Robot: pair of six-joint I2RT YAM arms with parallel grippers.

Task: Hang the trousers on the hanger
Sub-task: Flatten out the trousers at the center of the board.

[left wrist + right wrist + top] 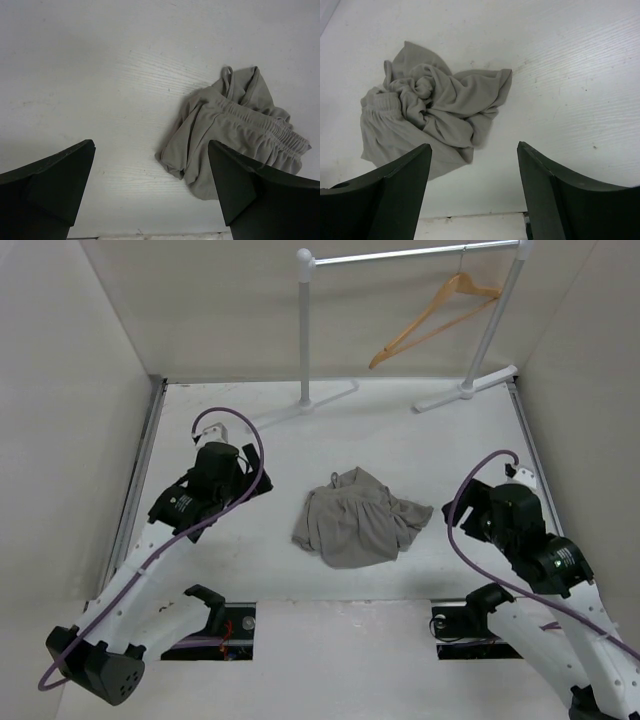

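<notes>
Trousers (358, 522) crumpled in a heap on the tabletop (420, 440), between the 2 arms, hanger (435, 315) hooked on the rail (400, 255) at the back, left gripper (150, 150) spread and empty, right gripper (474, 150) spread, neither touching cloth.

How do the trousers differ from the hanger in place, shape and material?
The trousers lie crumpled in a heap on the table; the hanger hangs by its hook from the clothes rail at the back. The trousers are soft grey-taupe cloth; the hanger is tan wood. The trousers have no clear outline; the hanger forms a triangle. Both are untouched: the left gripper and the right gripper are open, away from them.
</notes>
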